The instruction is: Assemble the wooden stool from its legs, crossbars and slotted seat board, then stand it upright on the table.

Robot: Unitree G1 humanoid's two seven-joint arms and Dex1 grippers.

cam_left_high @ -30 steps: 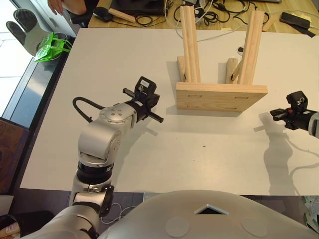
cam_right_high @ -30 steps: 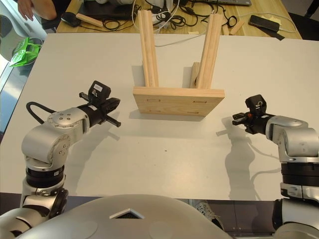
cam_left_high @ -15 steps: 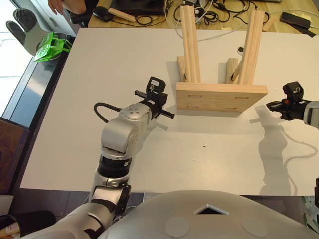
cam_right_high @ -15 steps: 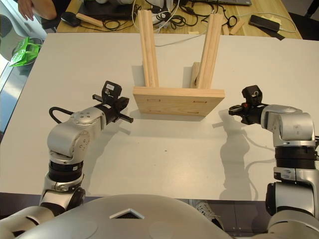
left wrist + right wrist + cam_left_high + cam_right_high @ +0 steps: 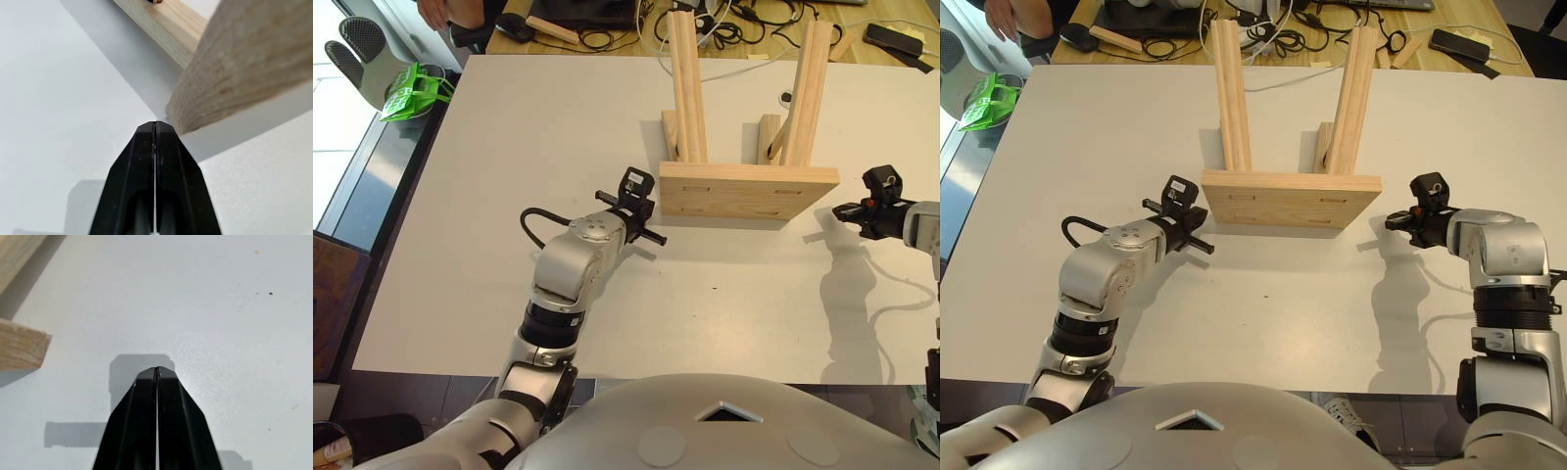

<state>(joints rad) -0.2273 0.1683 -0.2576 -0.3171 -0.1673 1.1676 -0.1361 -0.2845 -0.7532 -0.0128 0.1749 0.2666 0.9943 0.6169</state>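
Head views: the stool (image 5: 749,191) lies on its side on the white bench (image 5: 509,147), assembled, not upright. The seat board stands on one long edge, its slotted face towards the robot. Two legs (image 5: 687,88) run from it towards the bench's far edge. Short wooden ends show beside each leg near the board; whether these are legs or crossbars cannot be told. The left hand (image 5: 651,208) sits at the board's lower left corner, just beside it. The right hand (image 5: 1391,220) sits off the board's right end, near but apart, above the bench. Cables (image 5: 744,20) and loose wood pieces lie on the surface beyond the far edge. A green bag (image 5: 411,90) sits off the bench's left side. Left wrist view: the fingers (image 5: 142,186) are pressed together, holding nothing. Their tips are right at the board's rounded corner; contact cannot be confirmed. A leg crosses the bench beyond. Right wrist view: the fingers (image 5: 137,431) are likewise pressed together and empty. They hang over bare bench above their own shadow, with a wooden corner of the stool off to one side, not touching.
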